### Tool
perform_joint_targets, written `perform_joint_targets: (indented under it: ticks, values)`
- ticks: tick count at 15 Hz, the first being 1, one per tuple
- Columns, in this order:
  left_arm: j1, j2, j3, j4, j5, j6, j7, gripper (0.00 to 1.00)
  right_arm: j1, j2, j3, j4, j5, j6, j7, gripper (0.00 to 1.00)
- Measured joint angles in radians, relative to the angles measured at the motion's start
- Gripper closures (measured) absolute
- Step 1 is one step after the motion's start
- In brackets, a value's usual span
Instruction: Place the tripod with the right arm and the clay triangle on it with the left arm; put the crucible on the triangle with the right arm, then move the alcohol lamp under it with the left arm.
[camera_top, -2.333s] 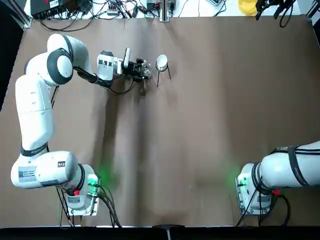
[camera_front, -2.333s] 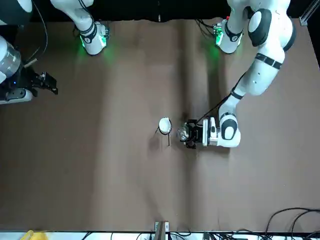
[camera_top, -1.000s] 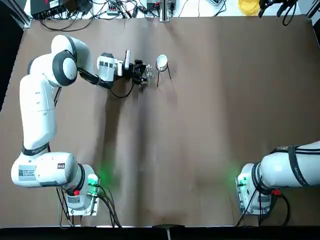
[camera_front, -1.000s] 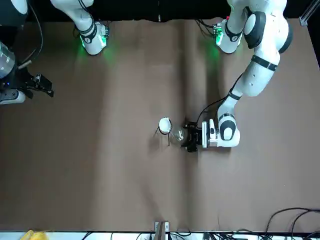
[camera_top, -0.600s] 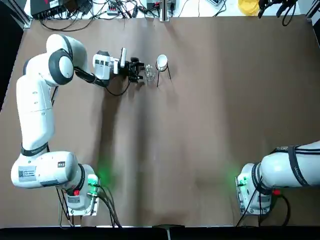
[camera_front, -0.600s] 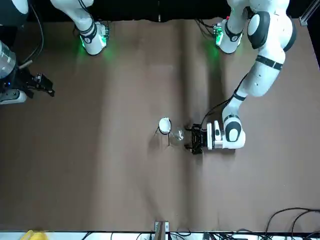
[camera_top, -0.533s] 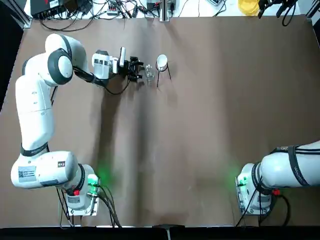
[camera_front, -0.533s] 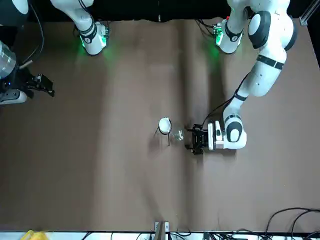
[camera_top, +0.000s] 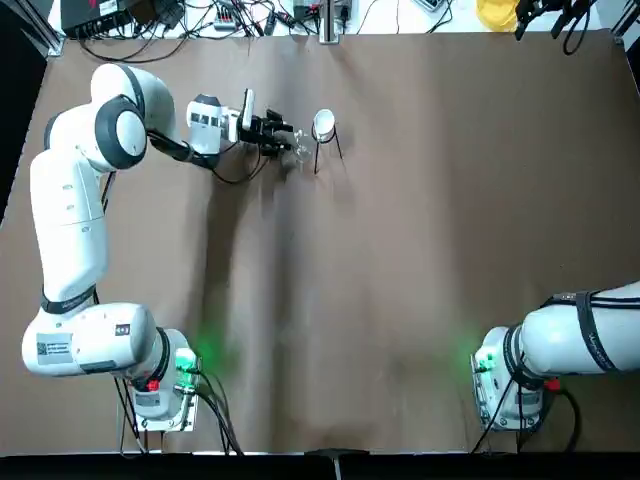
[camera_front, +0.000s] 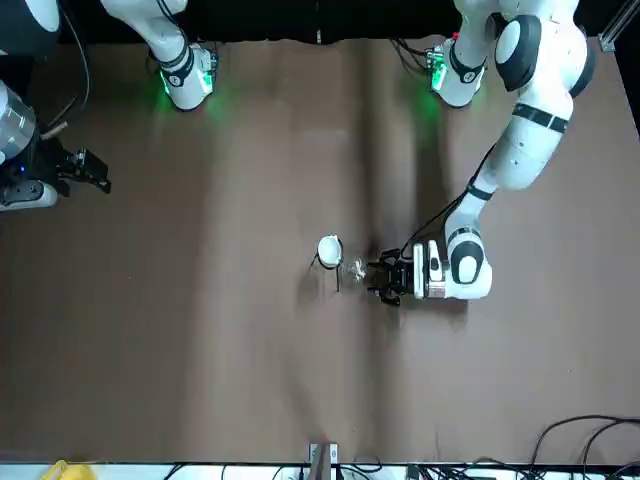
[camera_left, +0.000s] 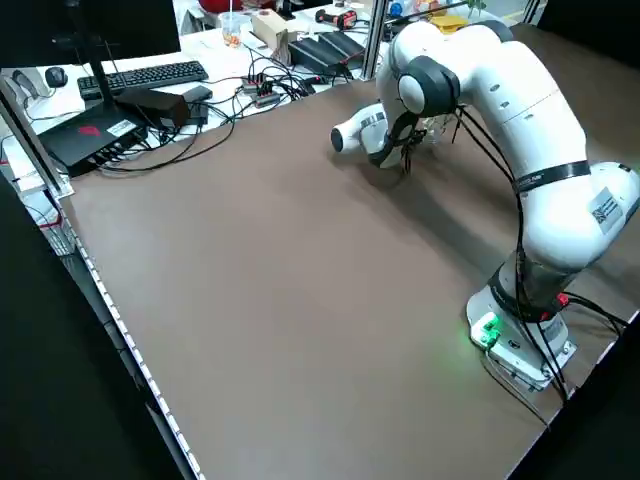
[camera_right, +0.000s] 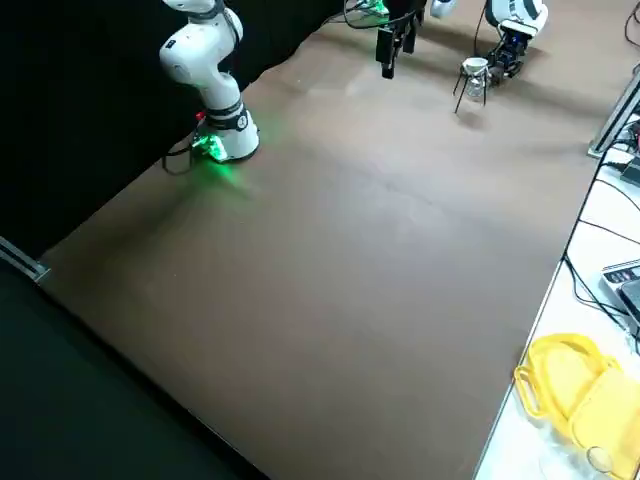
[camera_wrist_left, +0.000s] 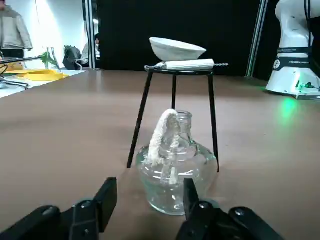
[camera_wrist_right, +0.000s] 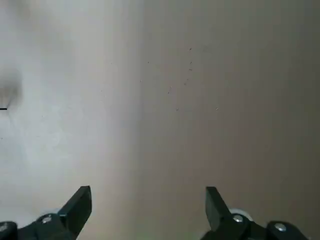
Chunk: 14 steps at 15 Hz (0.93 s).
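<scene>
Near the 12 o'clock edge of the brown tabletop (camera_top: 400, 300) (top view, clock as seen there), the tripod (camera_top: 324, 135) is stood w/ a strip of bare surface beyond it; lots of open rm is left toward 3 and 6. Just beside it, at abt 8 o'clock, the alc. lamp (camera_top: 302, 150) is set upright, not under the ring. By the lamp, on its 9 o'clock side, the L gripper (camera_wrist_left: 150, 185) is placed, jaws part-closed, lamp gripped. The R gripper (camera_wrist_right: 149, 190) is held well apart over the 3 o'clock side, jaws wide & empty.

In L wrist view only, the clay triangle (camera_wrist_left: 190, 64) is clearly seen on the ring, w/ the crucible (camera_wrist_left: 177, 49) tilted atop, & a white wick (camera_wrist_left: 159, 135) bent out of the lamp neck; from overhead the triangle can't be made out.

Surface is matte, w/ soft shadows. Past the edge: keyboard (camera_left: 155, 80), cables (camera_left: 240, 100), yellow trays (camera_right: 580, 390), a person (camera_wrist_left: 14, 30).
</scene>
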<state>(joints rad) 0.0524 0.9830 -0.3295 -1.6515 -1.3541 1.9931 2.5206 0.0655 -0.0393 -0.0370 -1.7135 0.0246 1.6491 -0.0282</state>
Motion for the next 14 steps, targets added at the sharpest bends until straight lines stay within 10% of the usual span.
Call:
perform_joint_targets:
  ticks: [14]
  values:
    - [-0.096, 0.000, -0.003, -0.006, -0.012, 0.004, 0.001, 0.35, 0.000, 0.000, 0.000, 0.000, 0.000, 0.001, 0.000, 0.00]
